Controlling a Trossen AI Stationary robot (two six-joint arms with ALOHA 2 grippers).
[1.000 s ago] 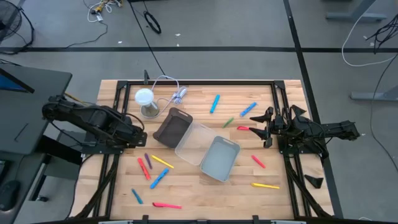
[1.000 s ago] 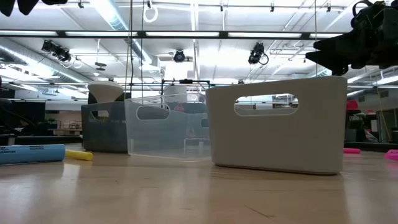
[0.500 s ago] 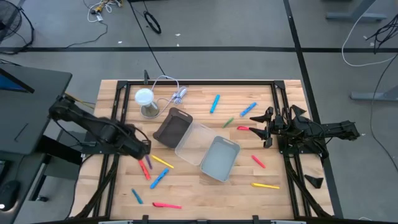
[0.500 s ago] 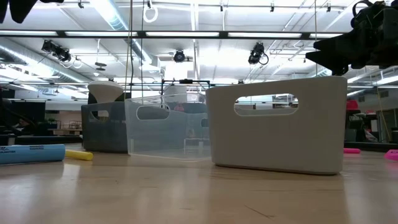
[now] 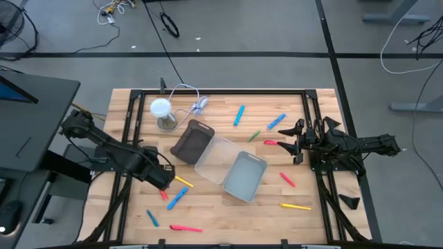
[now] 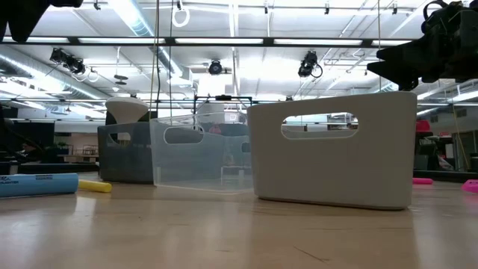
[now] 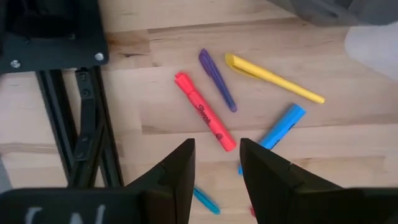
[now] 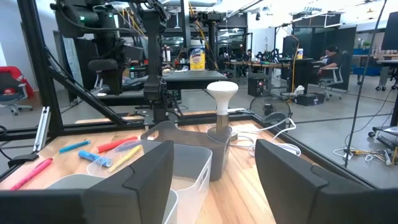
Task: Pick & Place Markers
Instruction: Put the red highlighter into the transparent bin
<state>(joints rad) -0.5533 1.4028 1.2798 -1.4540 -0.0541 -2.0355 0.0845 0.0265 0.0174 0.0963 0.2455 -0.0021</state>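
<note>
Hovering over the table's left side, the left gripper (image 7: 216,163) has its jaws apart and empty, a red marker (image 7: 204,111) just ahead of the gap. A purple marker (image 7: 216,79), a yellow marker (image 7: 273,77) and a blue marker (image 7: 277,129) lie beside it. Three bins (image 5: 219,159) sit mid-table. The right gripper (image 5: 294,144) waits open at the right.

Red marker (image 7: 204,111), purple marker (image 7: 217,80), yellow marker (image 7: 273,78), probably blue marker (image 7: 281,126).

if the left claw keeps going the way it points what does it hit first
Most likely the red marker: the left claw, open, points down at its near end. The height above it is unclear.
</note>
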